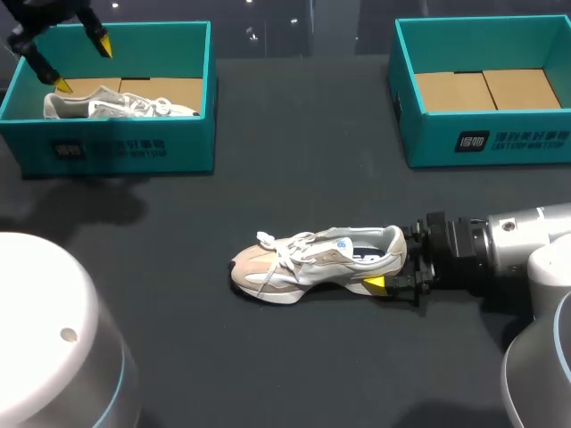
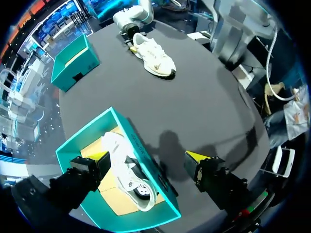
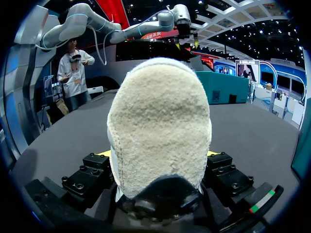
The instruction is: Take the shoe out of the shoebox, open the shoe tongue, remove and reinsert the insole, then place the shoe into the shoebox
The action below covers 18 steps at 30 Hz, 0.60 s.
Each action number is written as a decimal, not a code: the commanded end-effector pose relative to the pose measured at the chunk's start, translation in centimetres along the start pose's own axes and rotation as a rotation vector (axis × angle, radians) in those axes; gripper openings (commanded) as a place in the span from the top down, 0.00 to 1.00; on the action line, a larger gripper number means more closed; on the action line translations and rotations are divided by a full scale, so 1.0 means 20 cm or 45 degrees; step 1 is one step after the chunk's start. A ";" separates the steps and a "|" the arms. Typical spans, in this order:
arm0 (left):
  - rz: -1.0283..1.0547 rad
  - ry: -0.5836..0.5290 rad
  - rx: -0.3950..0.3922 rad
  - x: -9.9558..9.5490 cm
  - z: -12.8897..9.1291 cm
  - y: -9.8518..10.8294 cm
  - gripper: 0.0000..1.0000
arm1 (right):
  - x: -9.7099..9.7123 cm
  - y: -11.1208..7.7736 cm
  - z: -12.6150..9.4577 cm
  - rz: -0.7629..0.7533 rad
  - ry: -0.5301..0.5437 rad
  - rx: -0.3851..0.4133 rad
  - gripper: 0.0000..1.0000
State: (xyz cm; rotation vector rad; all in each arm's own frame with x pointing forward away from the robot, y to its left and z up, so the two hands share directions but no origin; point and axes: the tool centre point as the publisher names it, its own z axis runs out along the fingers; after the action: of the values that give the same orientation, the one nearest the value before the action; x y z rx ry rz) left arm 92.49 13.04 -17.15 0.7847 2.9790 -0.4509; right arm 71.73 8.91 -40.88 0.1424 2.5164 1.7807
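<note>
While the right gripper [image 1: 397, 267] pinches the heel of the shoe [image 1: 308, 264], which lies mid-table with its toe pointing left, the left gripper [image 1: 84, 64] hangs spread wide over the far-left shoebox [image 1: 134, 143]. A second white shoe [image 1: 116, 107] lies inside that box. Another shoebox [image 1: 428, 143] stands far right, well apart.

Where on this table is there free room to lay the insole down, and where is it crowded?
Free: the table between the left shoebox and the right shoebox, and the patch between the shoe and the near edge. Crowded: the shoe's heel, held by the right tool; the left shoebox, holding a second shoe under the open left tool.
</note>
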 end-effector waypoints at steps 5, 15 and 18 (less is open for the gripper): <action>-1.357 -0.051 -0.118 -0.02 0.17 -0.23 0.00 | 0.00 0.00 0.00 -0.001 0.000 0.004 1.00; -1.593 0.023 -0.161 -0.06 0.29 -0.45 0.00 | 0.00 0.00 0.00 -0.001 0.000 0.004 1.00; -1.655 0.054 -0.177 -0.07 0.33 -0.51 0.00 | 0.00 0.00 0.00 -0.001 0.000 0.004 1.00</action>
State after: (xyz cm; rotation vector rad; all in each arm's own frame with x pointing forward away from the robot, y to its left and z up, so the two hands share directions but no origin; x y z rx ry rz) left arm 88.40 3.21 -20.25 -0.1865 3.1392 -0.3959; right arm 71.73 8.90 -40.88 0.1424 2.5164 1.7806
